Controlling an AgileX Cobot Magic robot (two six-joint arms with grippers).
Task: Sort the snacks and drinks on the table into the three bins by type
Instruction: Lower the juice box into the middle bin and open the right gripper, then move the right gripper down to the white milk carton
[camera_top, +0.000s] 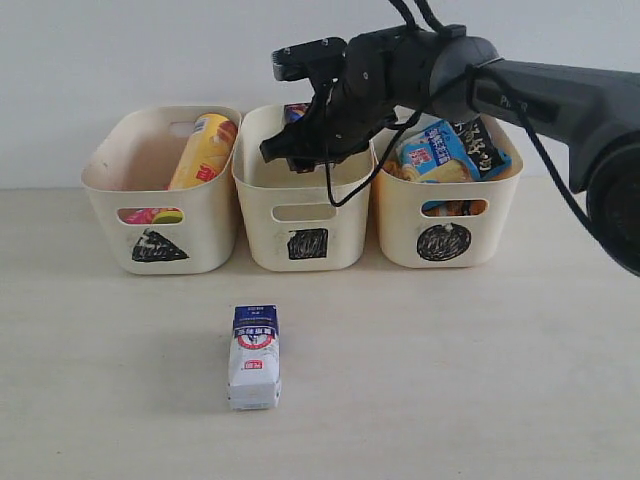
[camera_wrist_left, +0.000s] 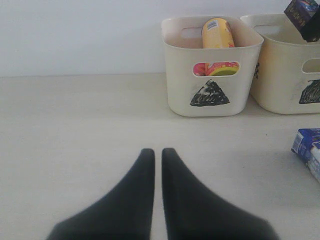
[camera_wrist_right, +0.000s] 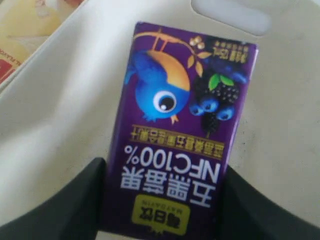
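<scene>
The purple carton (camera_wrist_right: 180, 135) is clamped between the black fingers of the right end effector (camera_wrist_right: 165, 200), which hangs over the square bin (camera_top: 300, 215) directly beneath it. Lower and nearer the camera than that end effector, the white carton (camera_top: 254, 357) lies on the surface (camera_top: 450, 380). To either side of it stand the triangle bin (camera_top: 150, 200), holding a yellow tube (camera_top: 203, 150), and the circle bin (camera_top: 440, 215), holding a blue bag (camera_top: 440, 150). The left end effector (camera_wrist_left: 153, 152) is closed on nothing, with the triangle bin ahead of it.
</scene>
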